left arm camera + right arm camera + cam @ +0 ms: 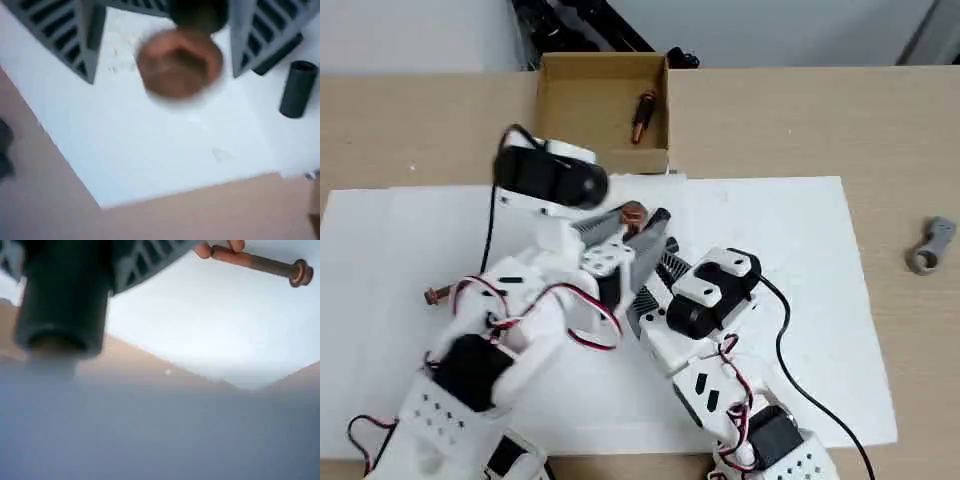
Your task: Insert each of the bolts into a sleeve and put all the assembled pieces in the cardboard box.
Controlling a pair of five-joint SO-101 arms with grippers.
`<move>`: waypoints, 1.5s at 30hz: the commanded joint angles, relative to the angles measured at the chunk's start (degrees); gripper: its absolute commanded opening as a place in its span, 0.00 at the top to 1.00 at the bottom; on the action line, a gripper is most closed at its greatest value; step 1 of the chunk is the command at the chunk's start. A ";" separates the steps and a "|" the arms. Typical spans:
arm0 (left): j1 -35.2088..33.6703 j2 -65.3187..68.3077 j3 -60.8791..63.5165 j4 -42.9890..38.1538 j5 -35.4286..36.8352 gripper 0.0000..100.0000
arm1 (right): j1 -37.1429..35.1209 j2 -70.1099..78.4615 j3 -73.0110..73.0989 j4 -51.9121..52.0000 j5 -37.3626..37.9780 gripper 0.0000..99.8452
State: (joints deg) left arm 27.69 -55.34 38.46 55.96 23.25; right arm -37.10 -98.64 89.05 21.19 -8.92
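1. Left gripper (165, 72): fingers released, spread on either side of the copper bolt (180, 62), with a gap beside its head.
2. Right gripper (75, 262): fingers clenched on a black sleeve (65, 305); a copper tint shows at the sleeve's open end.
3. Both grippers meet at the centre of the white sheet (800, 300).
4. A second sleeve (298, 89) rests on the sheet near them.
5. A loose bolt (438, 293) lies at 9 o'clock.
6. The cardboard box (560, 110), at 12 o'clock, contains one copper-and-dark piece (643, 116).
7. A grey part (930, 245) rests at 3 o'clock on the table (880, 120).
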 commanded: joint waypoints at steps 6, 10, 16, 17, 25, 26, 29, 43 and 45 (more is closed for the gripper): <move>-6.68 -0.53 -9.01 5.54 0.26 0.82 | 0.75 2.59 -6.86 -0.04 -0.09 1.00; -11.16 -0.53 -17.10 9.58 0.00 0.82 | 3.74 12.35 -14.42 -2.68 -0.09 1.00; -21.71 -0.97 -19.56 13.71 -10.73 0.89 | 5.67 33.71 -32.26 -6.46 -0.44 1.00; -22.77 -0.97 -19.56 15.12 -12.84 0.91 | 5.85 37.23 -34.73 -7.60 -0.35 1.00; -29.54 -1.05 -19.56 21.71 -21.45 0.99 | 7.78 63.43 -46.77 -20.44 -0.26 1.00; -30.33 -1.05 -19.56 22.33 -21.71 0.99 | 7.78 66.51 -48.26 -22.29 -0.18 1.00; -32.62 -1.05 -19.56 24.18 -21.71 0.99 | 7.87 75.65 -53.54 -26.77 -0.18 1.00; -35.25 -1.05 -19.47 29.80 -21.71 0.99 | 16.22 112.48 -81.49 -32.13 -0.18 0.99; -35.25 -1.05 -18.68 29.71 -21.71 0.99 | 16.48 116.53 -84.04 -32.13 -0.18 0.99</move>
State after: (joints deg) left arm -7.30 -55.87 21.05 85.58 1.80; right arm -21.54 15.30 11.78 -9.14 -8.92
